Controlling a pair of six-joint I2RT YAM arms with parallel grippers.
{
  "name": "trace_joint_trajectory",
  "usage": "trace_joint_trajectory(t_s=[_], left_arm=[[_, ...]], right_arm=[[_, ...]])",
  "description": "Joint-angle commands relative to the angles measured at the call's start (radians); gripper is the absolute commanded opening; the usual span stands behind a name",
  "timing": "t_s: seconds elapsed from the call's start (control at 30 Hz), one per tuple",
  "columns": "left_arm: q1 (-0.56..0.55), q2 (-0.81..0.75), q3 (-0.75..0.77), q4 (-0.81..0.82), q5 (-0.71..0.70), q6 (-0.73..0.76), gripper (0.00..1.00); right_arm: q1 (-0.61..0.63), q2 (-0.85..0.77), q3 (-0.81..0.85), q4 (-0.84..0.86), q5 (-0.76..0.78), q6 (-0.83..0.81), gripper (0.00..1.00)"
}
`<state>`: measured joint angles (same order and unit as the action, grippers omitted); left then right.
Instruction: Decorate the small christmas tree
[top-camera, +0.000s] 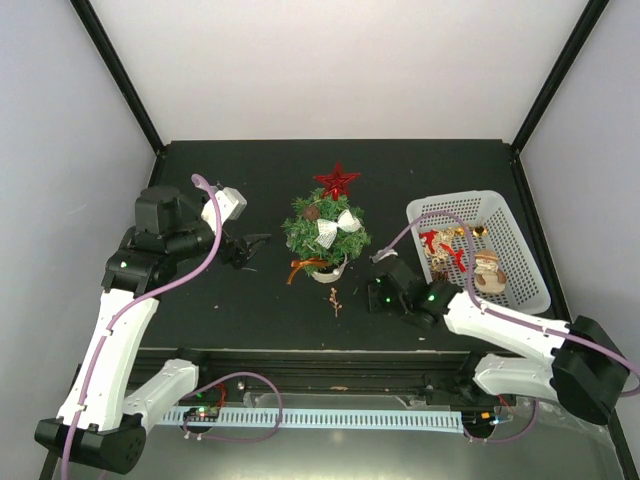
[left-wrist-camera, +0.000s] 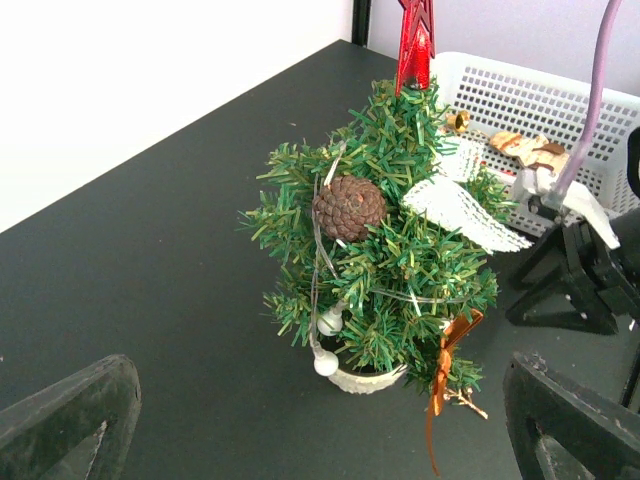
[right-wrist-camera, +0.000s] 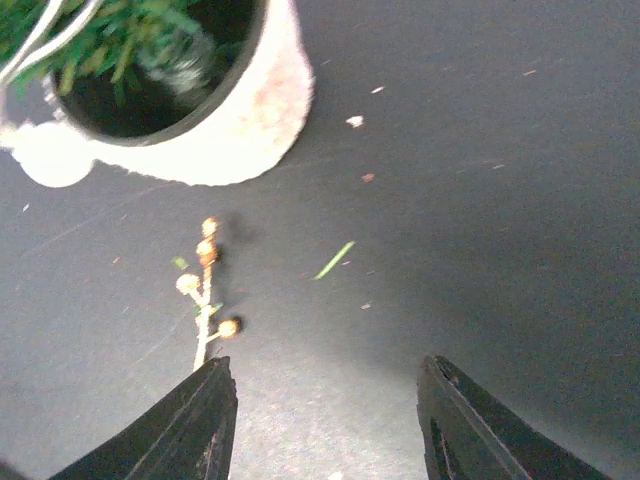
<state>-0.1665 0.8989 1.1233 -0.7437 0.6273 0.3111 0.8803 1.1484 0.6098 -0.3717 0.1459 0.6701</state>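
Pick-up step, I judge: right gripper (right-wrist-camera: 325, 375), fingers spread, must centre over the berry sprig (right-wrist-camera: 205, 290) beside the small christmas tree (top-camera: 322, 232); left gripper (top-camera: 258, 246) also spread, empty

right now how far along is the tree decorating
Done: the small christmas tree carries a red star, pinecone, white bow and orange ribbon. In hand: nothing; left gripper and right gripper are open, the right one low near a berry sprig on the table. Left: the snowman and other ornaments in the white basket.

White arm links (top-camera: 112, 340), black joints (top-camera: 160, 212), lilac cables (left-wrist-camera: 598, 90), black wedge fingers (right-wrist-camera: 195, 430)
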Motion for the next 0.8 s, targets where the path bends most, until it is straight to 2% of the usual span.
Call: trace_joint_trajectory(t_s=[0.0,0.1,0.23,0.43,0.6,0.77], left_arm=[[0.006,0.008,0.026,0.011,0.006,-0.007,0.99],[0.007,0.005,0.024,0.014,0.003,-0.009,0.99],[0.007,-0.007,0.012,0.027,-0.008,-0.01,0.99],[0.006,-0.013,0.002,0.04,-0.012,-0.015,0.99],[0.006,-0.015,0.003,0.043,-0.017,-0.017,0.99],[0.007,-0.024,0.001,0.044,-0.025,-0.017,0.99]], right_arm=[[0.071,0.042,0.028,0.055,-0.045,-0.01,0.52],[0.112,0.093,0.027,0.081,-0.019,0.026,0.52],[0.151,0.087,-0.046,0.211,0.007,0.076,0.52],[0.209,0.113,-0.08,0.334,0.082,0.052,0.52],[0.266,0.185,-0.048,0.373,0.181,0.026,0.54],[0.293,0.323,-0.007,0.405,0.274,0.057,0.53]])
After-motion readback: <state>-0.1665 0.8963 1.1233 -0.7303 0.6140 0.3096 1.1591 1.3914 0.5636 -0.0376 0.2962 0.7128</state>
